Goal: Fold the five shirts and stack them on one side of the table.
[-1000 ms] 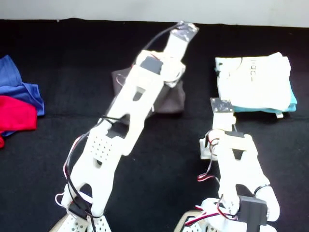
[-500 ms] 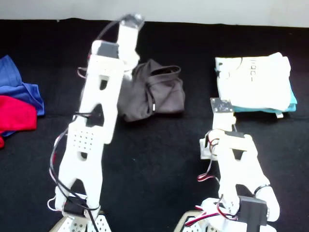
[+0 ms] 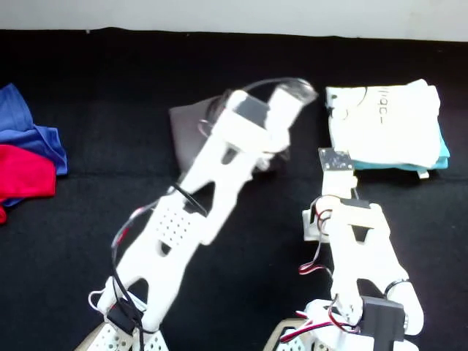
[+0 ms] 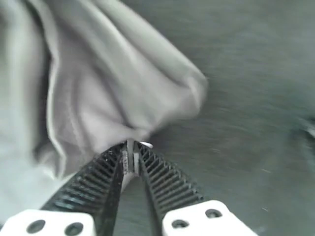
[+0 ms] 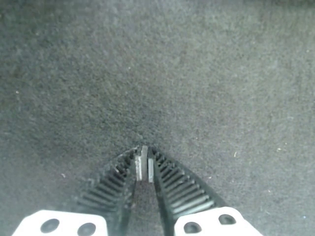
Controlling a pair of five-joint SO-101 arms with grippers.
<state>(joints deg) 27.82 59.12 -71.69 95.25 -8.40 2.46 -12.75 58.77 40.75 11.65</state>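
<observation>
A grey shirt (image 3: 186, 126) lies at the middle back of the black table, largely covered by my left arm (image 3: 219, 175), which stretches over it. In the left wrist view my left gripper (image 4: 132, 156) is shut on a bunched fold of the grey shirt (image 4: 98, 88), whose cloth hangs over the table. My right gripper (image 5: 144, 167) is shut on nothing, close above bare black cloth; its arm (image 3: 351, 241) stays at the front right. A folded white shirt (image 3: 384, 121) rests on a folded teal one (image 3: 443, 155) at the back right.
A crumpled blue shirt (image 3: 22, 124) and a red shirt (image 3: 22, 179) lie at the left edge. The black tablecloth (image 3: 88, 80) ends at a pale wall along the back. Open cloth lies between the two arms and the left-hand pile.
My left arm swung left, then back to the right across the grey shirt, dragging its cloth along. The right arm has kept still.
</observation>
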